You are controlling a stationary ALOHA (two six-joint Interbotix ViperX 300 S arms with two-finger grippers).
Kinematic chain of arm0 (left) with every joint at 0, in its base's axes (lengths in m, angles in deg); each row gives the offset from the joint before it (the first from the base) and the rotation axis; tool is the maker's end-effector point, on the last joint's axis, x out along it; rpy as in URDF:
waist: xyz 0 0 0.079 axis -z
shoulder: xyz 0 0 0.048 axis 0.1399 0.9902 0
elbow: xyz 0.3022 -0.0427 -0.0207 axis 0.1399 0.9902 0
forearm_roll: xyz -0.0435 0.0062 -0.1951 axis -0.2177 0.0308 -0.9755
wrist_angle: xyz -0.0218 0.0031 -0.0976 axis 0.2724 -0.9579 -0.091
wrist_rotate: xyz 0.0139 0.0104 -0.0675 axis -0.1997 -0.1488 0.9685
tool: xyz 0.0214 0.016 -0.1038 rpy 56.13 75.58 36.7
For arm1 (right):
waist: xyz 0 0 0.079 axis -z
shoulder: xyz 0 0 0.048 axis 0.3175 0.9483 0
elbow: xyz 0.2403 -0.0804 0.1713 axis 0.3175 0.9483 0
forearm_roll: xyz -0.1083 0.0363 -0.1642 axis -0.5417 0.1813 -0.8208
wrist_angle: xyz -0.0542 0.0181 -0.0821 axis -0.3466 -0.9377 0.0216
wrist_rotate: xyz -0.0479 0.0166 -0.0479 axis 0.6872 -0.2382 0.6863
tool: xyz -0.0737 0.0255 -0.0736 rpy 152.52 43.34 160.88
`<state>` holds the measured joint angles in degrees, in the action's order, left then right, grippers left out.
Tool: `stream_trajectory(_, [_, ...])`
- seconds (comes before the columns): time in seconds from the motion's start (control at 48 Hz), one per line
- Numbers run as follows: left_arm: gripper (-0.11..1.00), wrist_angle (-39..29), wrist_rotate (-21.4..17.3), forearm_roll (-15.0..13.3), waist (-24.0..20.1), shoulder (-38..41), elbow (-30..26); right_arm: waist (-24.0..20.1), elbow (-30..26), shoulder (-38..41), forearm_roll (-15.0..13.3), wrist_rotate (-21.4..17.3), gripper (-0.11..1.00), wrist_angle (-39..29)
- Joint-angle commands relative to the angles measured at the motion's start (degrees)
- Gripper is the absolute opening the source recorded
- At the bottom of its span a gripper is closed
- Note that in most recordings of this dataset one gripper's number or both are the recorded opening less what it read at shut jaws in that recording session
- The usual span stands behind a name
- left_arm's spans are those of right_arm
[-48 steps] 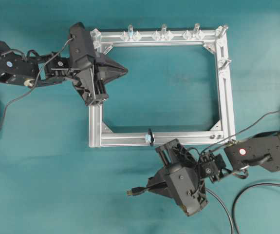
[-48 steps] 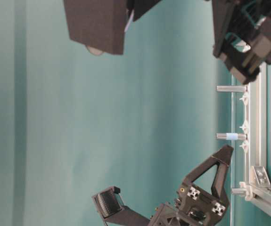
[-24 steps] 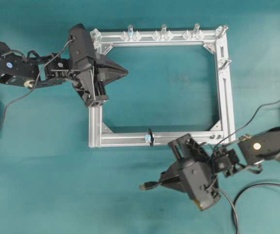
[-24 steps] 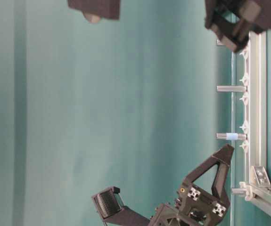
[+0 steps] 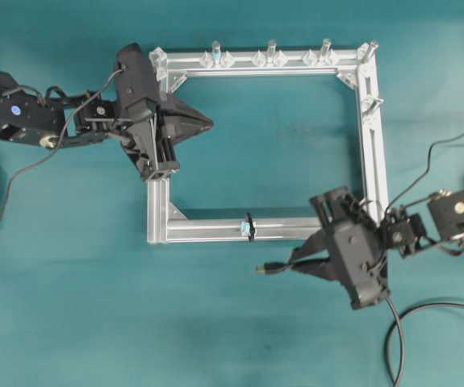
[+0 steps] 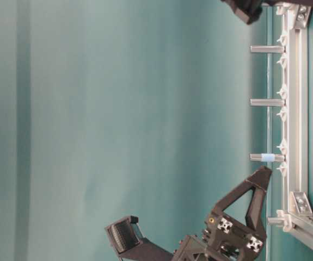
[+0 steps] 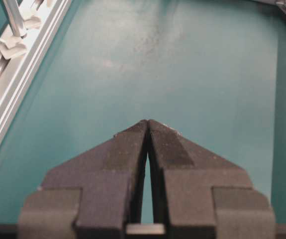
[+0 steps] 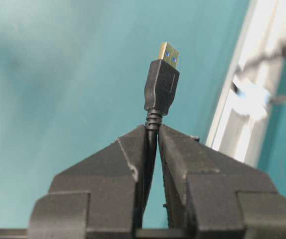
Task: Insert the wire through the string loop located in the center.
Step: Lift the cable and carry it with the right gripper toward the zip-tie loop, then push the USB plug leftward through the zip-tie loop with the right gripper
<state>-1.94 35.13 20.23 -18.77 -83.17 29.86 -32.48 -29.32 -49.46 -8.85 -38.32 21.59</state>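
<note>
Gold-tipped wire [image 5: 273, 268], pinched behind its plug by the right gripper [image 5: 300, 262], has moved toward the string loop [image 5: 249, 226] on the frame's near bar; left gripper [image 5: 207, 122] pressed together, idle.

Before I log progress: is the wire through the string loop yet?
Not yet. The wire's plug sits outside the frame, beside the string loop, gripped by the right gripper.

Left gripper [image 5: 207, 122] closed, empty — right gripper [image 5: 290, 264] clamped, tilted down, pointing left
</note>
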Motion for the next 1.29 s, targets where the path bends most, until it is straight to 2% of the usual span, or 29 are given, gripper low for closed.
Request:
stream_trajectory(0.0, [0.0, 0.18, 0.09, 0.18, 0.18, -1.41, -0.79, 1.14, 0.62, -2.64, 0.09, 0.09, 0.11, 0.26])
stream_trajectory(0.458, [0.0, 0.26, 0.09, 0.18, 0.26, -1.41, -0.79, 5.8, 5.71, -7.03, 0.09, 0.09, 0.11, 0.26])
stream_trajectory(1.27, [0.0, 0.18, 0.53, 0.18, 0.35, -1.41, -0.79, 6.42, 5.98, -7.03, 0.09, 0.09, 0.11, 0.18])
